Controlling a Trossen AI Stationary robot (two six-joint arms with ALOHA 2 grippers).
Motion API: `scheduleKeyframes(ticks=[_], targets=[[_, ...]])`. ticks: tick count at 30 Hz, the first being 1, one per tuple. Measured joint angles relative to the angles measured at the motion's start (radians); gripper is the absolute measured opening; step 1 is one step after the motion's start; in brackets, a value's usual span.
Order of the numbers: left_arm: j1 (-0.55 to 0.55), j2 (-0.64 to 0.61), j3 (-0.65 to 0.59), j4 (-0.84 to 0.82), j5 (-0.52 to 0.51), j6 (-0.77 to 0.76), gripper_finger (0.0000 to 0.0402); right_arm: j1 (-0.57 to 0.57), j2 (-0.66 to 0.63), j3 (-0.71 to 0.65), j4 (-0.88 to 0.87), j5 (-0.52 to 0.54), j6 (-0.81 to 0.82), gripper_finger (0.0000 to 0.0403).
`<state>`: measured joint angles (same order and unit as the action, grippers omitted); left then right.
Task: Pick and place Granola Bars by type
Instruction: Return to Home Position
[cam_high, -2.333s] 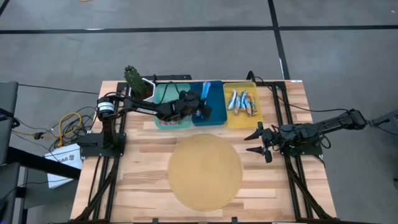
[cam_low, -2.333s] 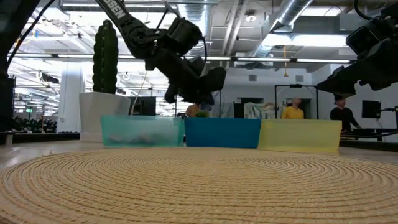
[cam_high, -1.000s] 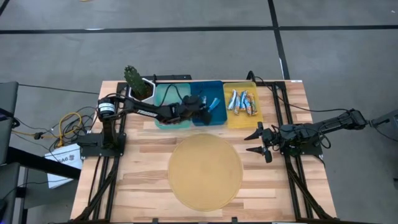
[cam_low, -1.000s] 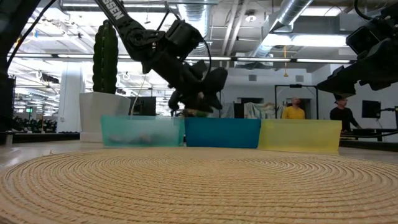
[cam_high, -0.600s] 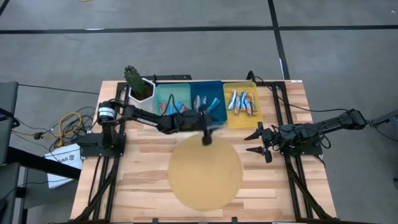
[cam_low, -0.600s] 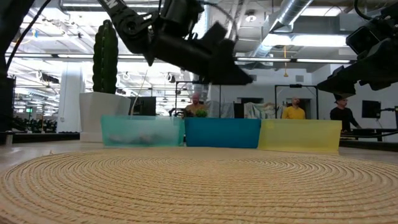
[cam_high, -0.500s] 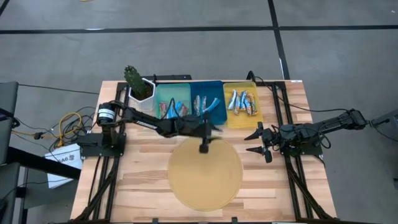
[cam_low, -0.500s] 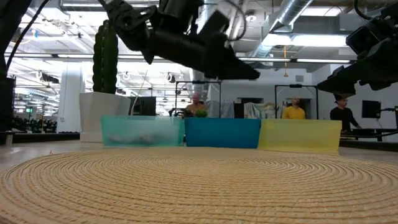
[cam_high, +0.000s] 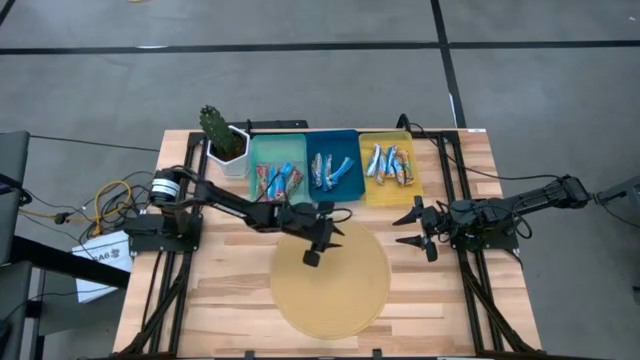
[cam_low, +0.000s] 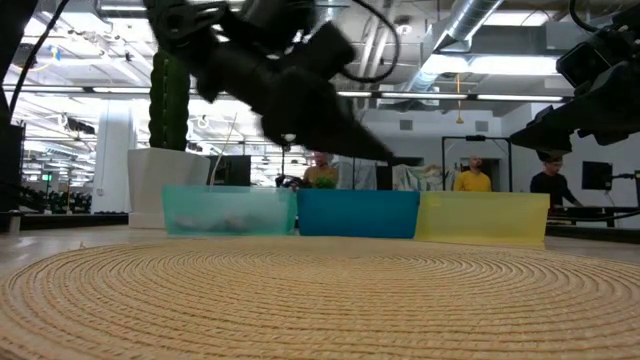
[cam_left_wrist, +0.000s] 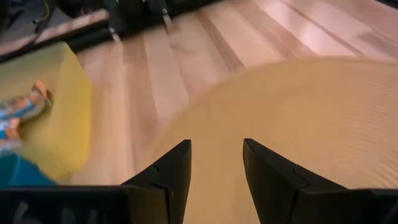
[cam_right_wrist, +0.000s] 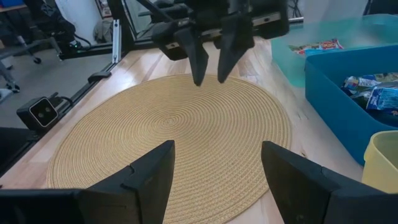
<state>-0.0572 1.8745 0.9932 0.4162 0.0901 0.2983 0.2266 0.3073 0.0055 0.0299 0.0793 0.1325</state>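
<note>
Behind the mat (cam_high: 330, 285), three trays (cam_high: 385, 192) hold granola bars (cam_high: 390, 163); left tool (cam_high: 325, 237) and right tool (cam_high: 400, 231) gape, empty.

your granola bars (cam_high: 333, 170) lie sorted: reddish and bright blue in the teal tray (cam_high: 270, 148), blue in the blue tray (cam_high: 335, 193), blue-and-white and orange-brown in the yellow tray (cam_high: 390, 193).

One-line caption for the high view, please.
Open, empty left gripper over the woven mat; granola bars in teal tray, blue tray and yellow tray; right gripper open beside the mat.
</note>
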Motion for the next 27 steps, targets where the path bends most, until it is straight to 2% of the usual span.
scheduleKeyframes(ticks=[3, 10, 17, 21, 27], targets=[[-0.015, -0.045, -0.107, 0.058, -0.008, 0.010, 0.0139, 0.000, 0.000, 0.000, 0.000, 0.000, 0.000, 0.0234], [-0.062, -0.213, -0.428, 0.236, -0.125, -0.081, 0.0139, 0.000, 0.000, 0.000, 0.000, 0.000, 0.000, 0.0234], [-0.085, -0.460, -0.714, 0.246, -0.165, -0.195, 0.0139, 0.000, 0.000, 0.000, 0.000, 0.000, 0.000, 0.0234], [-0.089, -0.588, -0.831, 0.247, -0.166, -0.241, 0.0139, 0.000, 0.000, 0.000, 0.000, 0.000, 0.000, 0.0234], [-0.089, -0.732, -0.953, 0.249, -0.183, -0.229, 0.0139, 0.000, 0.000, 0.000, 0.000, 0.000, 0.000, 0.0234]])
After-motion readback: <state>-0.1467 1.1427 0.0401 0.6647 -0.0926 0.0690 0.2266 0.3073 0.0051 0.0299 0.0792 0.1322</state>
